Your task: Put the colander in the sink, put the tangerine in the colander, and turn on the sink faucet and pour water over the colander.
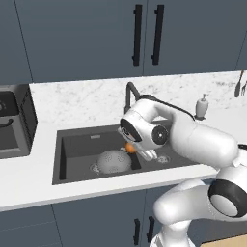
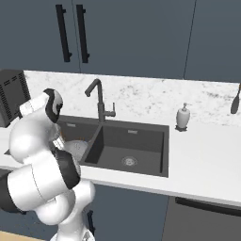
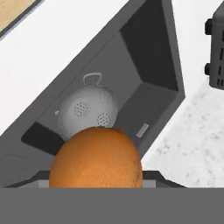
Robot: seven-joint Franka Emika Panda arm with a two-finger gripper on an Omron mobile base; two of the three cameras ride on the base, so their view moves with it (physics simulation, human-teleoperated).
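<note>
We've got the tangerine (image 1: pixel 130 148) pinched in our claw (image 1: pixel 133 149) above the sink (image 1: pixel 72 144), next we'd guess it drops into the colander (image 1: pixel 113 161).

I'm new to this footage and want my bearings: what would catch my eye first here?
The bright tangerine held in the gripper above the left basin of the dark sink. Below it sits the silver colander, on that basin's floor. Behind stands the slim sink faucet.
</note>
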